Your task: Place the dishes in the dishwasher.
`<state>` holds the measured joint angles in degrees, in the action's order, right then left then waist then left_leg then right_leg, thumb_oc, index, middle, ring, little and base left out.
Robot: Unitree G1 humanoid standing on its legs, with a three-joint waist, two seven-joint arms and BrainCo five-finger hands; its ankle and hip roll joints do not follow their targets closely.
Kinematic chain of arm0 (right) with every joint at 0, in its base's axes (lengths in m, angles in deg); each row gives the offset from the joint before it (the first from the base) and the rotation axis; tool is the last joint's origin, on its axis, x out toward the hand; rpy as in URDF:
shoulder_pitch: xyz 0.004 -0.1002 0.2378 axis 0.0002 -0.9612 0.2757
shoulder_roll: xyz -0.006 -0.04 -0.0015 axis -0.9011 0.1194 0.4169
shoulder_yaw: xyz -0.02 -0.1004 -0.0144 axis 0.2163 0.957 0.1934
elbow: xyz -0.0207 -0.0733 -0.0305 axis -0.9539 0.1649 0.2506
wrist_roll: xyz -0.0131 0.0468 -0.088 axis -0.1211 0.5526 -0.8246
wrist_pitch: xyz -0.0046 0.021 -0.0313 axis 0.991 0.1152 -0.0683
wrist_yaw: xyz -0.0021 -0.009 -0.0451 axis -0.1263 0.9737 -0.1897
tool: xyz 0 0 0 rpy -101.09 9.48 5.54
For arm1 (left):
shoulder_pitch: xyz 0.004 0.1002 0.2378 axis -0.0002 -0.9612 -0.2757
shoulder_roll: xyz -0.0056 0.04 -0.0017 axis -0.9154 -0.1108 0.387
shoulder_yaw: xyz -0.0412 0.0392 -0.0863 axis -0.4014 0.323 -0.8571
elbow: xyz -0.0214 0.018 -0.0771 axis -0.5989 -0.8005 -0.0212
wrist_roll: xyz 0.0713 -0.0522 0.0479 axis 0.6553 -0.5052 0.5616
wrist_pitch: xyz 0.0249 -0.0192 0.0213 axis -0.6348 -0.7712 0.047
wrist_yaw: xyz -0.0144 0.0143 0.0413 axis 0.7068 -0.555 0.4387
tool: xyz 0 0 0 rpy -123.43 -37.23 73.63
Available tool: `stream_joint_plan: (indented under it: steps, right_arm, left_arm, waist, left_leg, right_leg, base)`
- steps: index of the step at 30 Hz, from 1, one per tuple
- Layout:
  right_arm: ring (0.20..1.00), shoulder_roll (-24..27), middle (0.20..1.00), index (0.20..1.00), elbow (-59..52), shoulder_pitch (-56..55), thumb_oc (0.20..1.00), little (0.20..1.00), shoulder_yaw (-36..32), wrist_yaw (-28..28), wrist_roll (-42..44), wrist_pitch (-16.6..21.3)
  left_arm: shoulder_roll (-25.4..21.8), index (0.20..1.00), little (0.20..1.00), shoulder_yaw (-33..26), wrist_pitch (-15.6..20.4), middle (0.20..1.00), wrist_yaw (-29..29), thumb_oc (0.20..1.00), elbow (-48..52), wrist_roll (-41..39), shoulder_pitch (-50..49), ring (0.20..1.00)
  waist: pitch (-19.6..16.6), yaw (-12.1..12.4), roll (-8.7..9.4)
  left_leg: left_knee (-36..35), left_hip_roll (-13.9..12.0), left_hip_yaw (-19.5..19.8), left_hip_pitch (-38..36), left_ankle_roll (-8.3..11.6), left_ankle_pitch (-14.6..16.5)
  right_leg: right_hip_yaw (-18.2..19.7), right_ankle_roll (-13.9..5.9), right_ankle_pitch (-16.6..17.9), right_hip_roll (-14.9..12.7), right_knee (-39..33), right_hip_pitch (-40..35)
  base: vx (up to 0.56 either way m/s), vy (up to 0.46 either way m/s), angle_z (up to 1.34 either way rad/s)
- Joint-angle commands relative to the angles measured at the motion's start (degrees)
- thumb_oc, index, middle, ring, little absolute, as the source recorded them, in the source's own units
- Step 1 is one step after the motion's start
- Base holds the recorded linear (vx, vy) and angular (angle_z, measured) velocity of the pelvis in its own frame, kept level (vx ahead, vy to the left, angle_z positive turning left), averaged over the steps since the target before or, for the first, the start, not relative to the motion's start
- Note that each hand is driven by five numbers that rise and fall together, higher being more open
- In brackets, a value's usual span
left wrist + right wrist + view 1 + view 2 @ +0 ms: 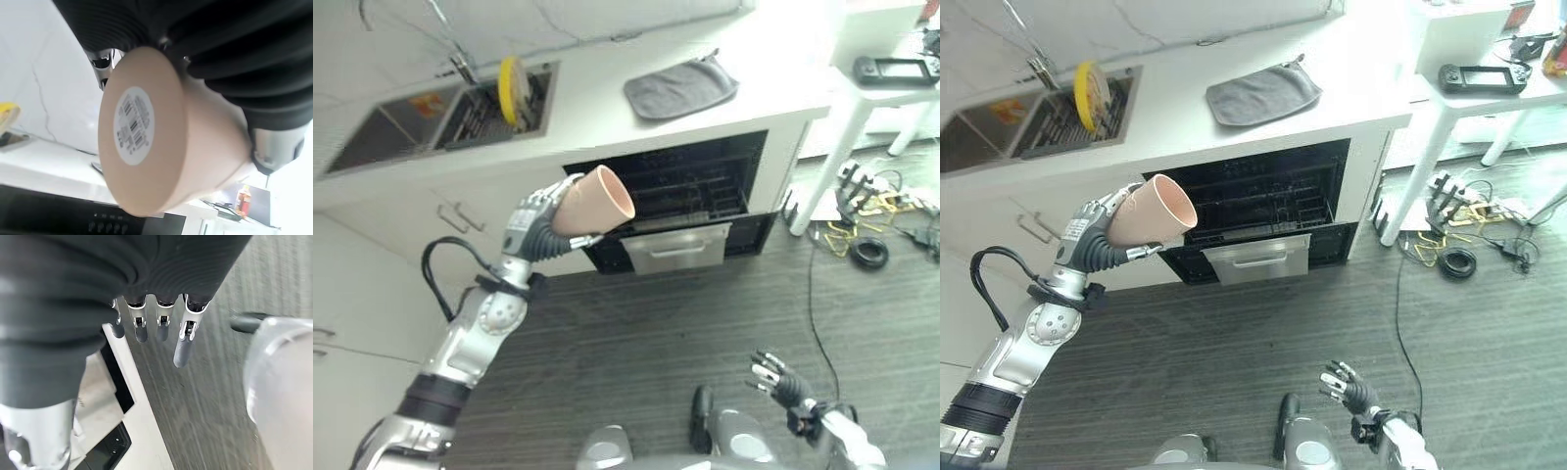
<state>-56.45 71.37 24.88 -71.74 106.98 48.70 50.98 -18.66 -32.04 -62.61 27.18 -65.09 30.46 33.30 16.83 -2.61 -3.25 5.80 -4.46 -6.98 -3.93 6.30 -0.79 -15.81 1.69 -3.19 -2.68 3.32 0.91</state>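
My left hand (pixel 536 227) is shut on a peach-coloured cup (pixel 592 202), held on its side with the mouth toward the open dishwasher (pixel 690 186). The left wrist view shows the cup's base (pixel 142 127) with a white sticker. The cup hangs in front of the dishwasher's left end, just below the counter edge. The dishwasher rack (pixel 1263 206) is dark and its door (pixel 1255 259) is lowered. A yellow plate (pixel 512 88) stands upright in the sink (pixel 440 113). My right hand (pixel 778 380) hangs low over the floor, fingers relaxed (pixel 183 345).
A grey cloth (pixel 680 86) lies on the white counter (pixel 597 108) above the dishwasher. A white table (pixel 862 98) stands at the right, with a black device (pixel 893 69) on it and cables (pixel 871 230) on the floor beneath. Dark wooden floor lies in front.
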Motion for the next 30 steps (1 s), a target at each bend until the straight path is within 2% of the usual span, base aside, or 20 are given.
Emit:
stream_joint_plan:
  steps: [1,2,3,5,10,12,13,14,15,16,17,18,20,21,22,24,27,28,30]
  right_arm:
    - [1.000,1.2,1.000,1.000,-1.3,0.8,1.000,1.000,-1.0,0.1,0.1,3.4]
    - [1.000,1.0,1.000,1.000,-1.3,0.6,1.000,1.000,-0.9,0.0,-0.2,3.5]
    - [1.000,0.9,1.000,1.000,-1.2,0.5,1.000,1.000,-0.9,-0.1,-0.4,3.6]
    - [1.000,0.3,1.000,1.000,-1.0,0.4,1.000,1.000,-0.5,-0.7,-0.5,3.5]
    - [1.000,-1.9,1.000,1.000,-2.5,-0.2,1.000,1.000,0.3,-2.8,-0.8,2.8]
    - [1.000,-2.5,1.000,1.000,-4.0,-0.6,1.000,1.000,0.2,-3.8,0.5,2.4]
    - [1.000,-3.0,1.000,1.000,-5.0,-0.7,1.000,1.000,0.2,-3.9,1.4,2.7]
    - [1.000,-3.1,1.000,1.000,-5.3,-0.8,1.000,1.000,0.2,-3.9,1.6,2.8]
    - [1.000,-3.5,1.000,1.000,-6.3,-1.2,1.000,1.000,0.0,-3.9,1.6,2.6]
    - [1.000,-3.6,1.000,1.000,-6.5,-1.2,1.000,1.000,0.0,-3.7,1.6,2.4]
    - [1.000,-3.6,1.000,1.000,-6.6,-0.9,1.000,1.000,0.1,-3.4,1.3,2.2]
    - [1.000,-3.3,1.000,1.000,-7.0,-1.0,1.000,1.000,0.0,-2.7,1.3,2.2]
    - [1.000,-3.2,1.000,1.000,-6.8,-0.9,1.000,1.000,-0.2,-2.1,0.9,2.3]
    - [1.000,-3.2,1.000,1.000,-6.5,-0.6,1.000,1.000,-0.4,-1.7,0.9,2.4]
    - [1.000,-3.3,1.000,1.000,-5.5,0.0,1.000,1.000,-0.9,-0.9,0.9,2.6]
    - [1.000,-3.6,1.000,1.000,-5.3,0.1,1.000,1.000,-1.7,-0.5,0.9,2.7]
    - [1.000,-3.6,1.000,1.000,-6.4,0.0,1.000,1.000,-1.6,-1.2,1.4,1.7]
    - [1.000,-2.9,1.000,1.000,-7.1,0.4,1.000,1.000,-1.1,-2.2,1.0,0.7]
    - [1.000,-2.3,1.000,1.000,-7.8,0.4,1.000,1.000,-0.8,-2.5,0.2,0.6]
  left_arm:
    - [0.3,0.200,0.200,-1.8,0.5,0.200,-1.6,0.200,1.6,-3.9,2.3,0.200]
    - [0.4,0.200,0.200,-1.9,0.6,0.200,-1.5,0.200,1.2,-4.2,2.5,0.200]
    - [0.4,0.200,0.200,-2.0,0.6,0.200,-1.5,0.200,1.0,-4.3,2.5,0.200]
    - [0.1,0.200,0.200,-2.3,0.7,0.200,-1.1,0.200,0.4,-4.7,2.3,0.200]
    - [0.0,0.200,0.200,-2.6,1.8,0.200,-1.8,0.200,-0.9,-3.8,2.0,0.200]
    - [0.1,0.200,0.200,-1.9,2.3,0.200,-1.3,0.200,-1.1,-2.7,2.7,0.200]
    - [-0.2,0.200,0.200,-0.7,2.4,0.200,-1.7,0.200,-1.5,-2.1,3.5,0.200]
    - [-0.3,0.200,0.200,-0.4,2.5,0.200,-1.9,0.200,-1.6,-1.9,3.7,0.200]
    - [-0.6,0.200,0.200,0.2,2.6,0.200,-2.4,0.200,-2.0,-1.6,3.9,0.200]
    - [-0.6,0.200,0.200,0.3,2.1,0.200,-2.6,0.200,-2.0,-1.6,3.9,0.200]
    - [-0.7,0.200,0.200,0.5,1.4,0.200,-3.0,0.200,-1.8,-1.8,4.0,0.200]
    - [-0.7,0.200,0.200,0.6,0.9,0.200,-3.0,0.200,-1.3,-1.7,4.3,0.200]
    - [-0.6,0.200,0.200,0.6,0.2,0.200,-2.5,0.200,-1.1,-1.7,4.8,0.200]
    - [-0.8,0.200,0.200,0.6,-0.1,0.200,-2.3,0.200,-1.2,-1.7,5.2,0.200]
    - [-1.4,0.200,0.200,0.8,-0.1,0.200,-2.2,0.200,-1.8,-2.1,5.7,0.200]
    - [-2.2,0.200,0.200,1.3,1.1,0.200,-1.8,0.200,-2.7,-2.6,5.9,0.200]
    - [-2.3,0.200,0.200,1.3,2.1,0.200,-1.4,0.200,-2.0,-2.3,4.9,0.200]
    - [-1.1,0.200,0.200,1.0,1.4,0.200,-2.7,0.200,-0.8,-1.9,2.8,0.200]
    - [-0.5,0.200,0.200,0.6,0.7,0.200,-3.1,0.200,0.4,-1.2,2.0,0.200]
  waist:
    - [-1.2,-1.0,-1.96]
    - [-1.2,-0.8,-1.88]
    - [-1.4,-0.7,-1.69]
    - [-1.5,-0.3,-1.24]
    - [-2.1,1.5,-0.74]
    - [-2.0,1.7,-0.58]
    - [-1.5,1.2,-0.78]
    - [-1.4,1.2,-0.75]
    - [-0.8,0.8,-0.93]
    - [-0.6,0.7,-1.04]
    - [-0.3,0.3,-1.04]
    - [0.2,-0.7,-0.76]
    - [0.6,-1.8,-0.22]
    - [0.6,-2.2,0.34]
    - [0.7,-2.7,1.21]
    - [0.6,-3.0,1.53]
    - [-0.1,-2.4,1.96]
    - [-1.0,-2.3,2.09]
    - [-1.3,-2.6,2.12]
  left_leg:
    - [-7.6,-1.1,-4.2,4.1,-0.72,-3.3]
    - [-7.6,-1.4,-5.5,5.5,-0.65,-4.1]
    - [-7.7,-1.3,-5.5,5.4,-0.46,-3.4]
    - [-6.0,-1.4,-6.8,6.1,-1.71,-2.8]
    - [-2.7,2.6,-2.4,4.9,-5.01,2.4]
    - [-1.3,3.9,-2.0,5.2,-6.91,3.7]
    - [-1.5,5.2,-1.0,4.5,-8.74,4.6]
    - [-1.5,5.5,-0.9,4.4,-9.07,4.8]
    - [-1.8,6.3,-0.6,3.2,-10.07,5.5]
    - [-2.1,6.6,-0.9,2.3,-10.37,5.7]
    - [-3.0,6.8,-1.2,1.1,-10.62,6.0]
    - [-3.5,7.0,-1.2,0.0,-10.51,6.3]
    - [-3.7,7.3,-0.8,-1.3,-10.27,7.3]
    - [-3.7,7.7,-0.9,-1.8,-10.36,8.0]
    - [-4.1,8.2,-0.7,-3.2,-10.57,9.9]
    - [-4.1,7.8,-0.4,-4.5,-10.59,11.6]
    - [-2.3,6.7,-0.7,-4.8,-9.89,12.6]
    - [-0.9,4.3,-1.3,-6.1,-8.47,13.1]
    - [0.0,3.0,-1.7,-6.6,-7.64,13.2]
  right_leg:
    - [0.2,-6.00,-5.3,-2.3,3.0,-6.4]
    - [-0.4,-6.01,-5.7,-2.6,2.5,-7.7]
    - [-0.2,-6.26,-6.5,-2.9,2.4,-8.3]
    - [-1.3,-6.17,-6.3,-3.8,2.8,-8.5]
    - [-0.3,-6.98,-7.7,-5.9,7.8,-7.8]
    - [0.2,-7.18,-9.1,-6.7,13.5,-6.5]
    - [1.6,-7.81,-7.3,-7.5,22.2,-2.7]
    - [1.9,-7.87,-7.1,-7.6,23.8,-2.0]
    - [2.0,-7.94,-5.9,-7.9,29.6,0.0]
    - [2.1,-7.97,-4.9,-8.5,32.1,1.4]
    - [2.5,-8.04,-4.3,-7.9,32.0,3.3]
    - [2.9,-8.08,-5.3,-5.2,25.8,3.5]
    - [3.8,-8.67,-3.2,-4.6,15.3,4.1]
    - [4.5,-9.70,0.4,-5.3,10.6,5.3]
    - [6.5,-11.93,6.6,-6.9,4.9,7.2]
    - [8.9,-13.10,9.6,-7.7,2.2,8.1]
    - [7.2,-13.09,7.1,-7.8,3.2,6.7]
    - [5.8,-11.42,4.3,-6.8,4.3,5.3]
    - [5.4,-10.24,3.0,-5.8,4.7,4.8]
  base:
    - [0.24,0.253,0.31]
    - [0.27,0.226,0.74]
    - [0.28,0.246,0.64]
    - [0.18,0.252,-0.20]
    - [0.24,0.303,-0.40]
    - [0.16,0.276,-0.21]
    - [0.11,0.251,0.05]
    - [0.18,0.295,0.19]
    - [0.16,0.202,0.34]
    - [0.22,0.225,0.32]
    - [0.23,0.081,0.16]
    - [0.26,-0.004,-0.12]
    - [0.25,-0.113,-0.09]
    - [0.33,-0.204,0.24]
    - [0.31,-0.217,0.37]
    - [0.34,-0.281,0.34]
    - [0.33,-0.365,0.62]
    - [0.39,-0.452,0.87]
    - [0.26,-0.310,0.53]
